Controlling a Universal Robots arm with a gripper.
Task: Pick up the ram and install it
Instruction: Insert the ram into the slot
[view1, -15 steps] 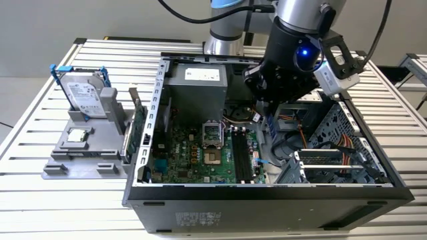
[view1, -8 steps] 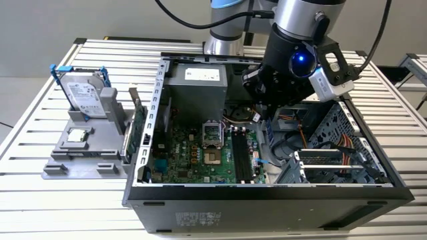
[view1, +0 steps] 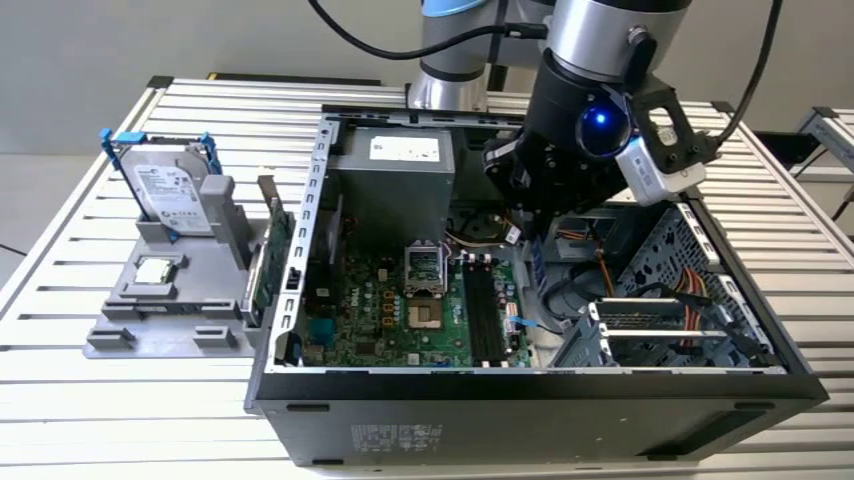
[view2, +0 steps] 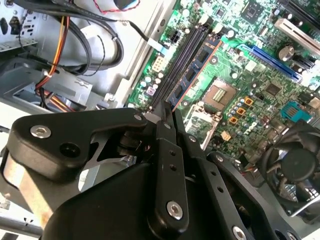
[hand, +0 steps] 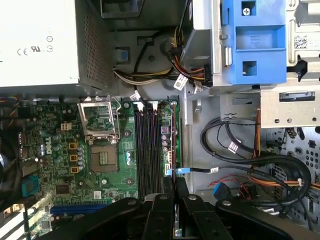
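Inside the open computer case (view1: 534, 420), along the motherboard's (hand: 55, 165) edge nearest the drive cage (view1: 674, 255): claw (hand: 175, 184) pressed together on the ram stick (hand: 170, 142), pinching it between both fingers. Held lengthwise, parallel to the bare black memory slots (hand: 147, 150) and just beside them, on their side toward the drive cage. In the second wrist view, seen with its blue face and row of black chips turned toward the camera (view2: 194, 72). Not seated in a slot, but held well above the board.

On the other side of the slots, a processor socket (hand: 102, 157) in its metal frame. At the case's back corner, a grey power supply (view1: 394, 165). Between board and drive cage, loose bundles of cables (hand: 240, 150).

Above the back of the case, the arm (view1: 587, 40) with its dark wrist over the board.

Outside the case, toward the table's (view1: 80, 400) edge at the exterior view's left: a grey holder (view1: 160, 335). At its back end, a hard drive (view1: 171, 195) standing upright in a blue bracket. On its side nearest the case, a green card (view1: 276, 265) standing on edge. In its middle, a small square chip (view1: 156, 270) lying flat.
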